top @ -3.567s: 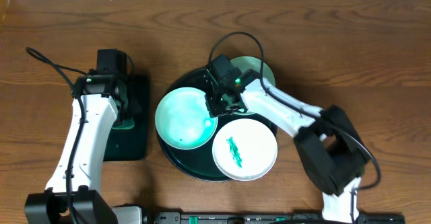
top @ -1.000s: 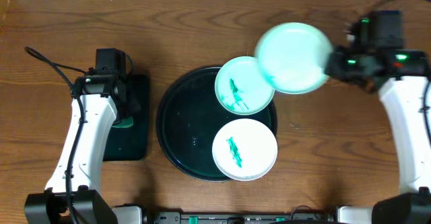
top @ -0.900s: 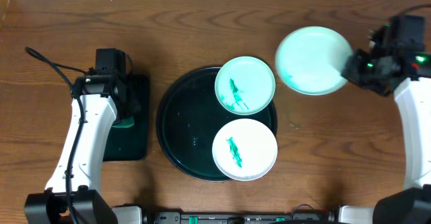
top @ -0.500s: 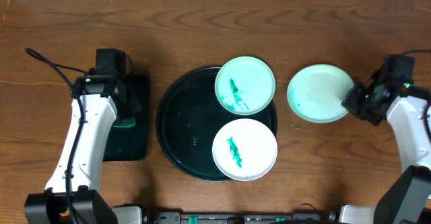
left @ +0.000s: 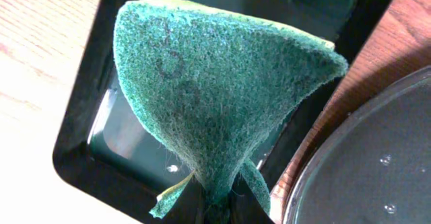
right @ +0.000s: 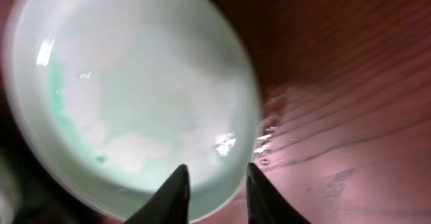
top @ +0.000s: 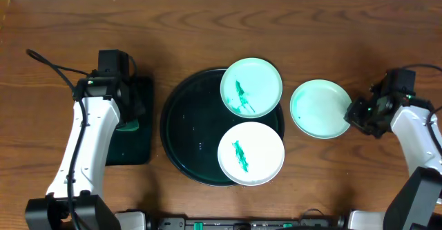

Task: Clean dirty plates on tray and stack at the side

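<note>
The round dark tray (top: 195,130) holds two plates with teal smears, one at its back right (top: 251,86) and one at its front right (top: 251,154). A third, pale-mint plate (top: 319,109) with no smear lies low on the wood to the right of the tray. My right gripper (top: 357,112) is at its right edge. In the right wrist view the fingers (right: 215,183) are opening at the rim of this plate (right: 128,83). My left gripper (top: 127,109) is shut on a green sponge (left: 215,103) over the black rectangular tray (left: 81,150).
The round tray's rim (left: 363,163) shows just right of the rectangular tray (top: 131,144) in the left wrist view. The wood by the third plate looks wet (right: 316,143). Bare wooden table surrounds both trays.
My right gripper lifted the clean plate off the tray, carried it right, and has lowered it to the table beside the tray. The left arm has not moved.
</note>
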`<state>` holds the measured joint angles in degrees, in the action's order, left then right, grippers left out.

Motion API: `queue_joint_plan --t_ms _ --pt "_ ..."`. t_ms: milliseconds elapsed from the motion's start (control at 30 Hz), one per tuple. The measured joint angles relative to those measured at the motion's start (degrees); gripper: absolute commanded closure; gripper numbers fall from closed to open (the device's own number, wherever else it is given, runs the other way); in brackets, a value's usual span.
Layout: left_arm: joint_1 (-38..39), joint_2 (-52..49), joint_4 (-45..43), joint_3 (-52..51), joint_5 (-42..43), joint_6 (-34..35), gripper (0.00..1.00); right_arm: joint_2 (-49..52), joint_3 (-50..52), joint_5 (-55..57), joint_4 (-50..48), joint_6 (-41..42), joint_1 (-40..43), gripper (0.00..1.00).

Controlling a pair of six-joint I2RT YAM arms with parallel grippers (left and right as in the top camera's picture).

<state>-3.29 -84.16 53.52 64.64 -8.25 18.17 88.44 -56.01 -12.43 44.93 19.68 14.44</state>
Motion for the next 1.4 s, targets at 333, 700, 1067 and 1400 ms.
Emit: queue_joint_plan --t_ms 333,700,1067,1400 --pt "0.00 0.00 0.02 0.00 1.22 0.00 0.93 0.00 -9.57 -6.01 9.14 -7.87 -15.96 0.61" --pt "0.00 0.00 -0.15 0.00 1.70 -0.02 0.93 3.13 -7.82 -5.88 11.02 -11.89 -33.24 0.64" --pt "0.00 0.00 -0.15 0.00 1.73 0.00 0.93 13.86 -7.30 -1.79 14.43 -13.77 -37.83 0.87" --pt "0.00 0.00 -0.17 0.00 1.73 0.00 0.93 14.32 -7.26 -1.66 9.66 -11.74 -40.87 0.99"
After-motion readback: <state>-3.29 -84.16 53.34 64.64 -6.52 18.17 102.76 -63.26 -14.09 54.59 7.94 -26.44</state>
